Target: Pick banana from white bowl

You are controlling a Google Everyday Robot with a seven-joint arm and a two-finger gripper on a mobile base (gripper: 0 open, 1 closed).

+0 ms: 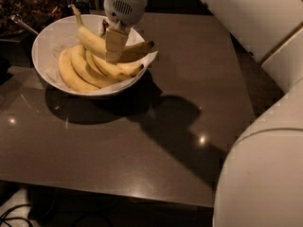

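The white bowl (41, 44) stands at the back left of the dark table, lined with white paper. My gripper (115, 45) hangs over the bowl's right half, shut on the long curved yellow banana (92, 39). The banana is tilted and raised above the others. Its pale stem (75, 13) points up to the left and its dark tip (148, 45) reaches past the bowl's right rim. Several other bananas (80, 72) lie in the bowl beneath it.
The brown table (156, 126) runs to a front edge near the bottom. My white arm and body (265, 164) fill the right side. A dark dish with a utensil (23, 13) sits behind the bowl at top left. Cables (14, 214) lie on the floor.
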